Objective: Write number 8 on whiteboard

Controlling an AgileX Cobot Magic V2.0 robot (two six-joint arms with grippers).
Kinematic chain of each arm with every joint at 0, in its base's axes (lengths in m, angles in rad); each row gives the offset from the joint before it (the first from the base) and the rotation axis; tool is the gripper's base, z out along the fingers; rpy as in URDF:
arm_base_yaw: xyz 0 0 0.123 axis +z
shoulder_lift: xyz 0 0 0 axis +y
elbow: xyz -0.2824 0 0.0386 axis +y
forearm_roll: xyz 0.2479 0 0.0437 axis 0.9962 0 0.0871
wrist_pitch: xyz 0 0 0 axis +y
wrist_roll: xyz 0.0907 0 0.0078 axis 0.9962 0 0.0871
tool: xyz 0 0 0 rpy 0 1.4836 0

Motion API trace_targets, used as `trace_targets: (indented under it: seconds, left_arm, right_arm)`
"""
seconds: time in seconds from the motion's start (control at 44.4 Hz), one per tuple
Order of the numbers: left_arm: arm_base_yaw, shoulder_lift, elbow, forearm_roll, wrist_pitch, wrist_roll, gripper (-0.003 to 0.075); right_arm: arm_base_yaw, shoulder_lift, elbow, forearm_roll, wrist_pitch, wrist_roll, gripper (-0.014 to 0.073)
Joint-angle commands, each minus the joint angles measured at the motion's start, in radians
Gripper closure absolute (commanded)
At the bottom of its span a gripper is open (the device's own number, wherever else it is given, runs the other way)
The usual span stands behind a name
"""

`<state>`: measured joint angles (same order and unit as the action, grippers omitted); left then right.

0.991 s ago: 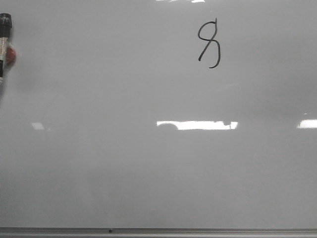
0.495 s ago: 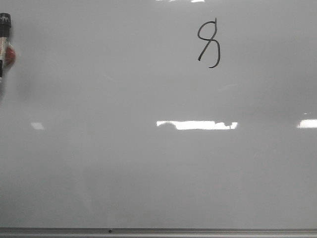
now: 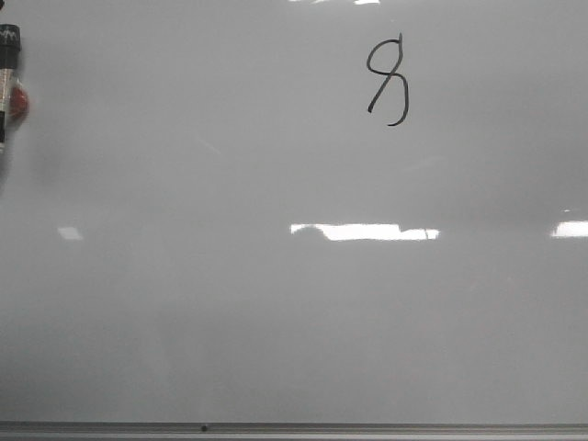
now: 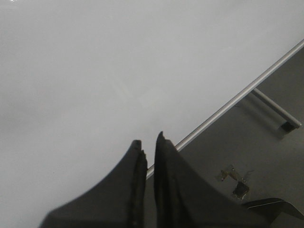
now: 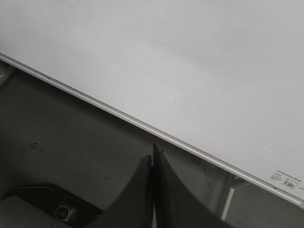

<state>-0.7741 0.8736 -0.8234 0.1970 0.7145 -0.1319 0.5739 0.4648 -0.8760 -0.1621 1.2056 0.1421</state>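
Note:
The number 8 [image 3: 387, 81] is a thin black loopy figure high on the whiteboard [image 3: 276, 322], right of centre, its lower loop open. The board fills the front view and also shows in the left wrist view [image 4: 95, 71] and the right wrist view [image 5: 190, 57]. My left gripper [image 4: 148, 138] hangs by the board's bottom rail [image 4: 228, 102], its fingers nearly together with only a thin slit and nothing between them. My right gripper [image 5: 151, 152] is shut and empty, below the rail [image 5: 118, 116]. Neither gripper shows in the front view.
A marker [image 3: 7, 83] with a black cap and a white and red label pokes in at the far left edge; what holds it is out of view. Grey floor lies below the board, with a stand leg [image 4: 275, 111] and a dark unit with a dial [image 5: 61, 211].
The marker at the left edge is still in the same place. The 8 and the board are unchanged.

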Motion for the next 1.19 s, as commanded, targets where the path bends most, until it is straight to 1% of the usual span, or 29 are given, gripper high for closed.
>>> trace_targets:
  seconds: [0.0,1.036,1.171]
  left_arm:
    - [-0.007,-0.006,-0.035,0.008,-0.066,0.000,0.0739]
    - [-0.007,-0.011,-0.033,0.002,-0.066,0.000,0.0739]
    - [0.026,-0.048,-0.027,0.002,-0.072,0.000,0.0739]
  right_arm:
    - [-0.007,0.007,-0.024,-0.025,-0.054,-0.009,0.0662]
    - [-0.007,0.007,-0.024,-0.024,-0.045,-0.008,0.0662]
    - [-0.007,0.007,-0.024,-0.024,-0.045,-0.008,0.0662]
